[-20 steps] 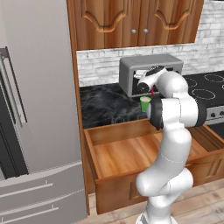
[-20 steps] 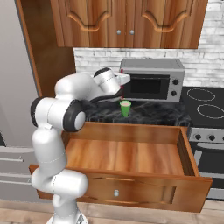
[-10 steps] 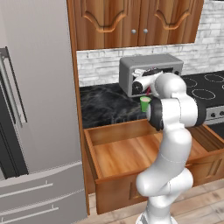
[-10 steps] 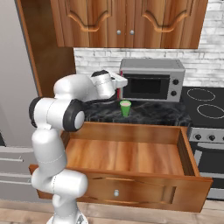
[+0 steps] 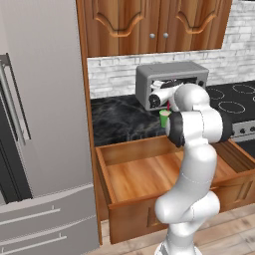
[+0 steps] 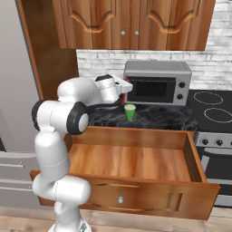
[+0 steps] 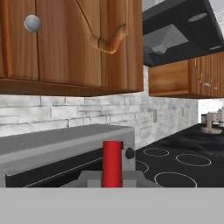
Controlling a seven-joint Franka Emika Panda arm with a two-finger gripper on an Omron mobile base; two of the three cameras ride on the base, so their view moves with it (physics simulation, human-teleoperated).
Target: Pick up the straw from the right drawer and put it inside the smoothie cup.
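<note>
Hand view shows the straw (image 7: 112,162) standing as a red stick straight up from between the gripper (image 7: 112,177) tips, clamped there by closed jaws; behind it runs the top of the microwave (image 7: 65,144), then the brick wall and the carved cabinet doors (image 7: 65,39) above. In the left base view a sliver of the straw's red (image 5: 169,105) shows just above the cup (image 5: 164,117), and in the right base view a red trace (image 6: 123,96) sits at the gripper (image 6: 124,89), up and to the left of the cup (image 6: 130,112).

Over the last second the hand has travelled only a little, easing leftward in the right base view so that it now hangs left of the cup's rim rather than nearer over it, with the jaws shut throughout. The cup, standing on the dark counter (image 6: 154,115) in front of the microwave (image 6: 157,83), has not moved, and the drawer (image 6: 136,158) stays pulled open with bare wood showing inside. My reading is that the pick is finished and the carry is in its last stage: the straw now needs lining up over the cup's mouth and lowering in, and the small rim leaves little margin.

No brand, label or legible writing appears on the microwave, the cup, the fridge (image 5: 40,124) or the stove (image 6: 213,108).
</note>
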